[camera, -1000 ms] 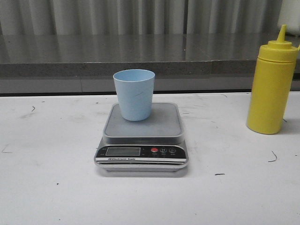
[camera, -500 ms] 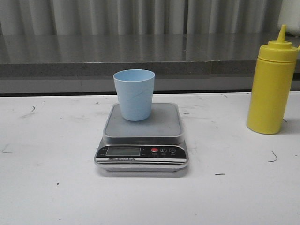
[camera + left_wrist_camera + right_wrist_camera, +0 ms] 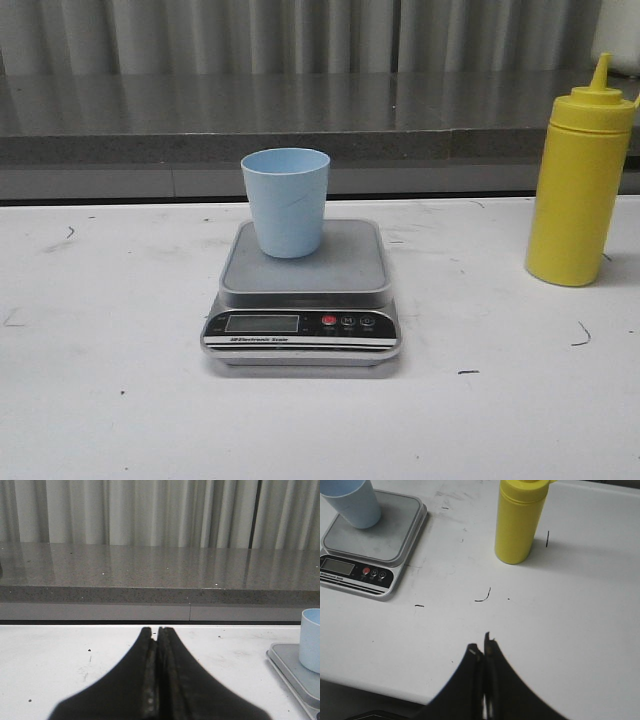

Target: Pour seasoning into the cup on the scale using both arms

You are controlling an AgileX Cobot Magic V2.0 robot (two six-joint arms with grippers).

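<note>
The cup (image 3: 286, 201) is centred on the scale (image 3: 303, 290) for weighing; the seasoning (image 3: 580, 178) is left upright at right (untouched); each tool, left tool (image 3: 156, 631) and right tool (image 3: 483, 647), is pressed together, empty.

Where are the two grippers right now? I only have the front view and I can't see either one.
Observer: The left gripper is shut, fingers pressed together, holding nothing.
Operator: And the right one?
Observer: The right gripper is also shut and empty, above bare table, apart from the seasoning.
Operator: Can either wrist camera see the cup?
Observer: Both do. The left wrist view catches the cup at the picture's edge, standing on the scale; the right wrist view shows the cup on the platform with the scale's panel in view.
</note>
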